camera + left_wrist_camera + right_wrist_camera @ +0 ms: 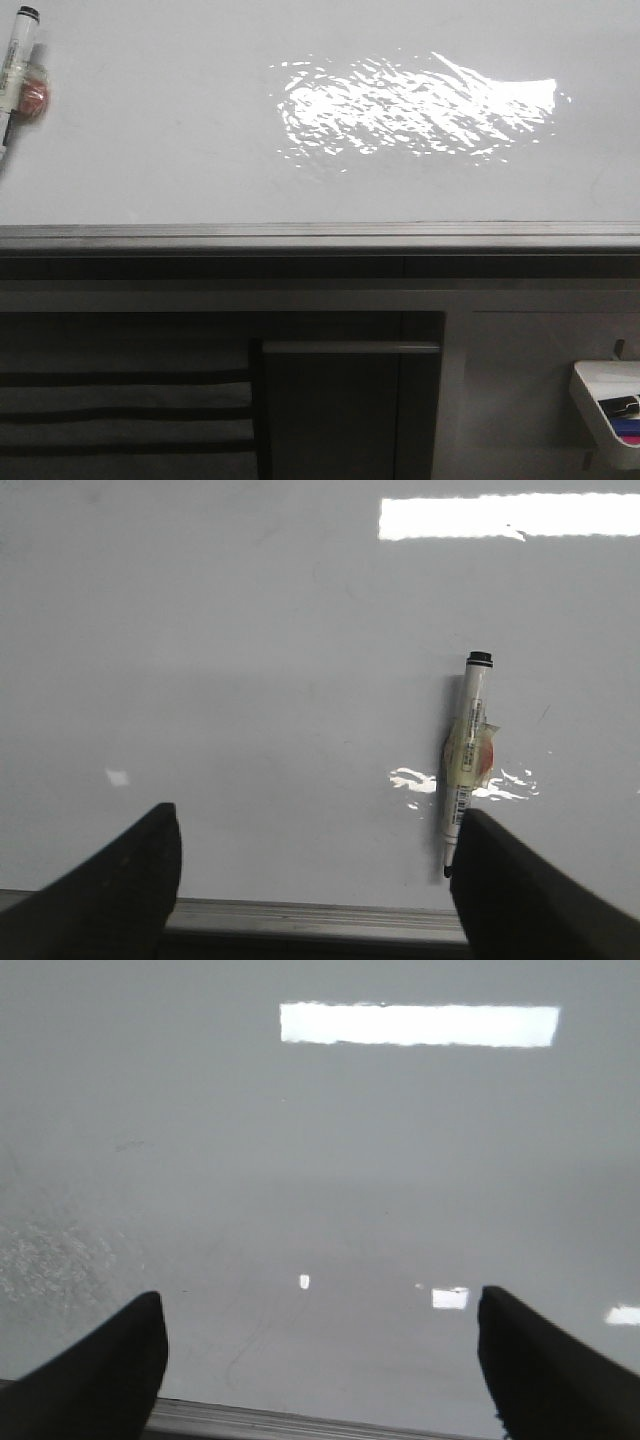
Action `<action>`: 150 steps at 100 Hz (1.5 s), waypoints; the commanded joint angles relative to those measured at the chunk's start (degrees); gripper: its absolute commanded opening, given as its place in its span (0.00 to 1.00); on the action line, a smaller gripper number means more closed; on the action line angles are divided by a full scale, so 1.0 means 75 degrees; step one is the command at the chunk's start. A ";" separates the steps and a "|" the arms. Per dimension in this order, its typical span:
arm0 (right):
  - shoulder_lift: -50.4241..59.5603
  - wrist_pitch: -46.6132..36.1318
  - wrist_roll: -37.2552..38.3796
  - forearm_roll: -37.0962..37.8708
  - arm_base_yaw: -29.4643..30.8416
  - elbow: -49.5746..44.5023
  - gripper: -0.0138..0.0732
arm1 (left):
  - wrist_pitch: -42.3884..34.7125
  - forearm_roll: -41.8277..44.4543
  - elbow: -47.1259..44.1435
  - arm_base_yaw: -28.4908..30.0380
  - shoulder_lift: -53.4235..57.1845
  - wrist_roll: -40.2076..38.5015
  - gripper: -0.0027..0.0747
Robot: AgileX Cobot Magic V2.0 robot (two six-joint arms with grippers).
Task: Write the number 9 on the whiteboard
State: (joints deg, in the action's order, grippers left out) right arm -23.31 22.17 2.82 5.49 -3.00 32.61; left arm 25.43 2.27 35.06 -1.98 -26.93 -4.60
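The whiteboard (150, 150) is a large glossy white board with a bright glare patch and a grey metal edge strip (320, 235) along its near side. No marker strokes of a number 9 show on it. A white marker (15, 70) with a black end lies on the board at the far left; it also shows in the left wrist view (465, 760), tip toward the edge strip. My left gripper (315, 880) is open and empty above the board's near edge, its right finger close beside the marker's tip. My right gripper (320, 1360) is open and empty over bare board.
A small white tray (600, 410) with dark and blue items hangs at the lower right, below the board. A dark cabinet front with a grey handle bar (350, 347) sits under the board's edge.
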 commanded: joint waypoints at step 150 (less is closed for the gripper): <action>-0.0117 -0.0465 -0.0060 0.0109 0.0051 0.0262 0.81 | -0.5718 0.0830 0.0048 -0.1554 -0.6342 -0.0012 0.34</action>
State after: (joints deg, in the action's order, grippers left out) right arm -23.31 22.65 2.82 5.49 -3.00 32.61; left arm -12.46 8.63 33.68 -14.33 -75.57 -4.48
